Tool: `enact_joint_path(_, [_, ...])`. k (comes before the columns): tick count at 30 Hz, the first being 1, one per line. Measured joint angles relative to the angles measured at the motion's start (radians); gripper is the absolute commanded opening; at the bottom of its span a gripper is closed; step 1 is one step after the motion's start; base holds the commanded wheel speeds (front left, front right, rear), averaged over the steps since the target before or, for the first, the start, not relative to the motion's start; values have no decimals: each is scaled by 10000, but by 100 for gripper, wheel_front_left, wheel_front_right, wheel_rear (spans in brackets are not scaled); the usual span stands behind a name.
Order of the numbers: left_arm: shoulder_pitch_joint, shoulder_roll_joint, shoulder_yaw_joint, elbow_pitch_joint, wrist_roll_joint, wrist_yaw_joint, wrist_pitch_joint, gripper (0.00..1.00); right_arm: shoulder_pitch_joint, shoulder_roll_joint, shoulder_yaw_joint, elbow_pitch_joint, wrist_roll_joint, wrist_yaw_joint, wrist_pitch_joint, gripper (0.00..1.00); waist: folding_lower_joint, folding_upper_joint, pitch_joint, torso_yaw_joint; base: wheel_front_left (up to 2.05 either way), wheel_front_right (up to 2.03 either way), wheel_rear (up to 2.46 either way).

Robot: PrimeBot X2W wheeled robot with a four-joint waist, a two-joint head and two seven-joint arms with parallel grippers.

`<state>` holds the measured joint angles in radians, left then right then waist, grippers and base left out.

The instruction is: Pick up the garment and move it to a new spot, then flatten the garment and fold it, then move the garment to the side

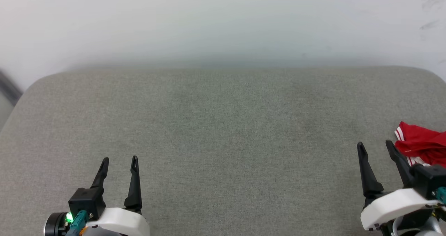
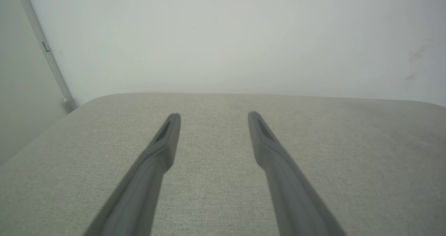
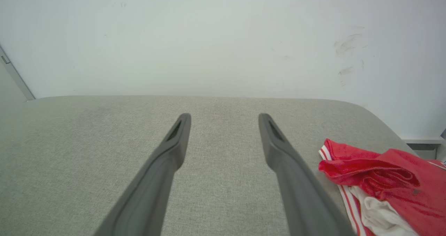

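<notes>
Grey-green woven fabric covers the worktop, a broad padded surface with rounded far corners that takes up the lower two thirds of the head view. Behind it, from 10 to 2 o'clock, stands a pale, plain wall.

The garment lies crumpled on the worktop at about 4 o'clock in the head view, cut off by the frame edge. In the right wrist view it sits between 4 and 5 o'clock: bunched red cloth over a white part, with a red-and-white striped trim along its near-left edge. No lettering can be made out in this heap.

The right gripper is at 4 o'clock in the head view, jaws apart and holding nothing, tips toward 12 o'clock. Its outer finger is just beside the garment's striped edge, and in the right wrist view a strip of bare worktop shows between that fingertip and the cloth.

The left gripper is at 7 o'clock, well apart from the garment, jaws likewise apart with only bare fabric surface between them.

Dark scuff marks show on the wall at 2 o'clock in the right wrist view. A thin grey strip runs down the wall at 10 o'clock in the left wrist view.
</notes>
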<state>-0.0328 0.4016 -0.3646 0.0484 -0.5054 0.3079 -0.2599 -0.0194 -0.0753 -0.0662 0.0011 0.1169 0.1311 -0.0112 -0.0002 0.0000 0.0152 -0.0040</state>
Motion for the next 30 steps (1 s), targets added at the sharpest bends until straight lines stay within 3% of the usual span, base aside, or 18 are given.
enact_joint_path(7, [282,-105,-86,144,-2,-102,0,100,866,153,-63,-1037,-54,-2,495,100,0,0,-344,-214,0,0,0])
enact_joint_path(22, [287,-151,-54,253,42,-236,-2,100,1017,207,0,-1450,-142,0,637,100,0,0,-327,-227,0,0,0])
enact_joint_path(23, [290,-161,-61,267,40,-253,4,0,1023,211,-2,-1440,-142,0,635,0,1,0,-322,-222,0,0,0])
enact_joint_path(30, [506,-512,-121,650,-401,-370,157,0,1120,209,10,-871,374,0,660,0,1,0,-316,-216,0,0,0])
